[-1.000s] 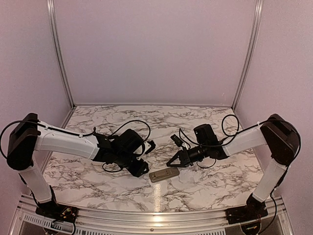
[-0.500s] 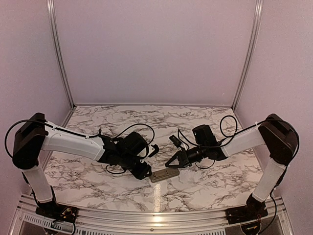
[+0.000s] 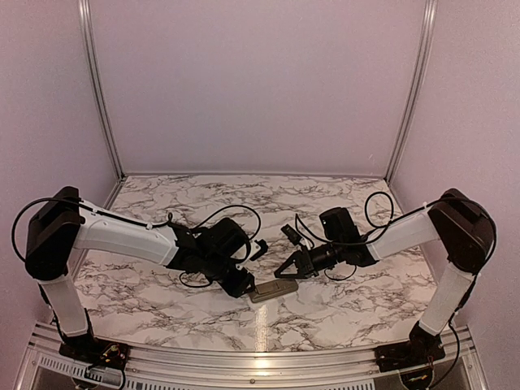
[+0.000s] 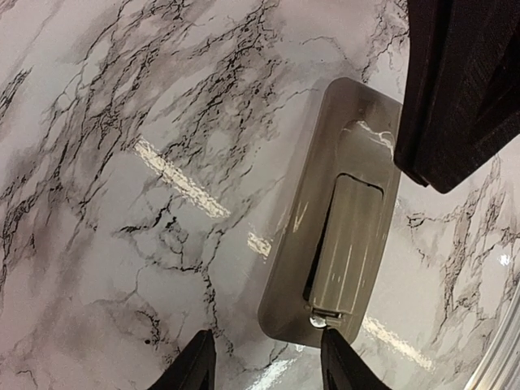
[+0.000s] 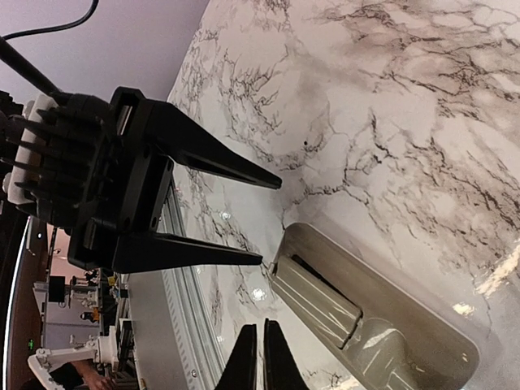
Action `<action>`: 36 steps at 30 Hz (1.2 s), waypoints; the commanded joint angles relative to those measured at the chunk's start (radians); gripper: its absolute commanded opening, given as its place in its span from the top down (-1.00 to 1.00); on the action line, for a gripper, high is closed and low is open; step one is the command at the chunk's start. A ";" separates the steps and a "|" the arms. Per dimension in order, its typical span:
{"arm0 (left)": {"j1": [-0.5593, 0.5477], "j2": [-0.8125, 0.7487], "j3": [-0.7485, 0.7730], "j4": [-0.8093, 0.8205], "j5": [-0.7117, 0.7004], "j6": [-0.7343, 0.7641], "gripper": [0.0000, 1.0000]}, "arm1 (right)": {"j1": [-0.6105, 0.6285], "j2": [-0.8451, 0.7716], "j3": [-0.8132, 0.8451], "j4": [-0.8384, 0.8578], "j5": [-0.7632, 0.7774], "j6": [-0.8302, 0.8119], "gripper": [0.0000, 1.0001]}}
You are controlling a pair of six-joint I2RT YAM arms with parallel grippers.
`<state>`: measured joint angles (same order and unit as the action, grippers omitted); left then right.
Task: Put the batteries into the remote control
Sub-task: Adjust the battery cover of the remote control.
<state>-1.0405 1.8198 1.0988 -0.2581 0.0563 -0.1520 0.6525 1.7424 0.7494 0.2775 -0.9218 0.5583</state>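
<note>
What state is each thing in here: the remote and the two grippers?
remote control: lying flat, back side up, no batteries visible.
left gripper: open, holding nothing, at one end of the remote control.
right gripper: shut, holding nothing, close by the remote control.
</note>
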 commanded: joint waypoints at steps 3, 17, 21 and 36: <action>-0.004 0.029 0.026 0.011 0.020 0.018 0.08 | 0.009 0.020 0.002 0.014 -0.003 0.003 0.94; -0.004 0.063 0.055 0.007 0.032 0.029 0.08 | 0.008 0.026 0.003 0.014 -0.008 0.002 0.94; -0.004 0.067 0.060 -0.007 0.042 0.037 0.08 | 0.008 0.028 0.005 0.015 -0.009 0.002 0.94; -0.003 0.029 0.031 -0.037 0.004 0.028 0.06 | 0.012 0.024 0.002 0.024 -0.008 0.013 0.95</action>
<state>-1.0405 1.8736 1.1332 -0.2695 0.0788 -0.1238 0.6529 1.7561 0.7490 0.2810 -0.9226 0.5591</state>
